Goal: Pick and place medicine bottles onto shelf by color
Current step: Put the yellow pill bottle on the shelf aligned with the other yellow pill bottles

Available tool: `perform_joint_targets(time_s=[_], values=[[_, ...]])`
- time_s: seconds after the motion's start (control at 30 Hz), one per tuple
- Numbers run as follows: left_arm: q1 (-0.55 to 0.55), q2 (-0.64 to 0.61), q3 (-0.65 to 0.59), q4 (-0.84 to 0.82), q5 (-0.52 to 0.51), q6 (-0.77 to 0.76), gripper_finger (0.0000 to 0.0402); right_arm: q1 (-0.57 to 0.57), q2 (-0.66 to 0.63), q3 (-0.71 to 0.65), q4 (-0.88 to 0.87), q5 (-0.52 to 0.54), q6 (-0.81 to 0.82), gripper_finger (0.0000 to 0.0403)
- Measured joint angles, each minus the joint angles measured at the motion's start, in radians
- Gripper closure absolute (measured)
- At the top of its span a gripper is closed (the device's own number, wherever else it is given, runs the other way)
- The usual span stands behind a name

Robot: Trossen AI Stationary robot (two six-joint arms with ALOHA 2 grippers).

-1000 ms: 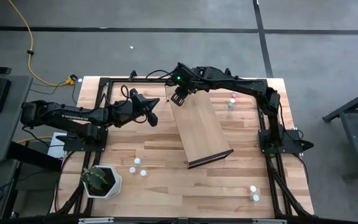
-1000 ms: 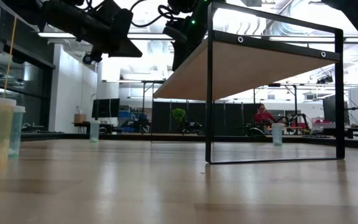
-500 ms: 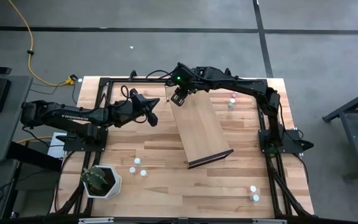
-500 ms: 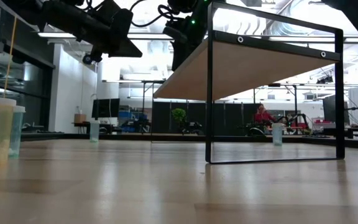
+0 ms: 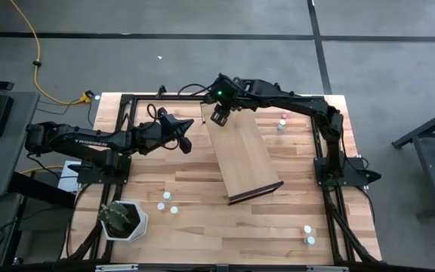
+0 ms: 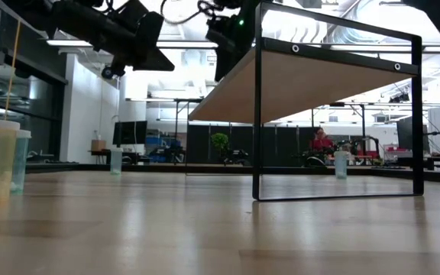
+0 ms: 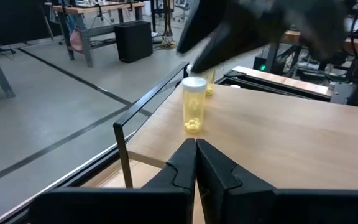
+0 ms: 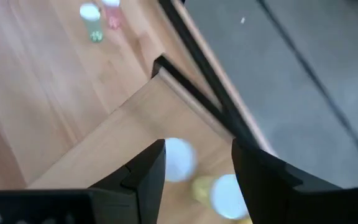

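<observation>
Right gripper point(image 5: 219, 116) spread above shelf point(image 5: 244, 155) corner.
Yellow bottle point(image 7: 194, 105) is seen upright beneath it; left gripper point(image 5: 188, 137) pressed together beside shelf.

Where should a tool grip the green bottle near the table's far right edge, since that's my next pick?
Grip the green bottle by its round body just under the white cap, coming from straight above: it stands upright, the pink bottle close beside it.

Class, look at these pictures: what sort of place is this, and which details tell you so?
Probably a robotics lab or workshop: a bare concrete floor with marked lines, a yellow power cable, and more workbenches in the hall behind.
</observation>
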Motion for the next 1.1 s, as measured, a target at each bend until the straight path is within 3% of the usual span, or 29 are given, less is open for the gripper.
perform_joint_targets(time_s=[0.37, 0.5, 0.6, 0.83, 0.97, 1.1], values=[[-0.005, -0.01, 0.0, -0.045, -0.01, 0.02, 0.0401, 0.063, -0.144, -0.001, -0.064, -0.008, -0.063, 0.0226], [-0.007, -0.046, 0.0, -0.085, 0.012, 0.019, 0.0401, 0.149, -0.226, -0.07, -0.046, 0.071, -0.081, 0.0226], [-0.023, -0.089, 0.0, -0.105, 0.051, 0.019, 0.0401, 0.221, -0.36, -0.264, 0.038, 0.137, -0.061, 0.0226], [-0.097, -0.167, 0.0, -0.073, 0.113, 0.061, 0.0401, 0.406, -0.823, -0.906, 0.382, 0.257, 0.11, 0.0226], [-0.11, -0.174, 0.0, 0.013, 0.232, 0.103, 0.0401, 0.502, -1.032, -1.194, 0.741, 0.242, 0.106, 0.0226], [-0.087, -0.165, 0.0, 0.069, 0.379, 0.105, 0.0401, 0.544, -1.134, -1.415, 1.131, 0.232, -0.04, 0.0226]])
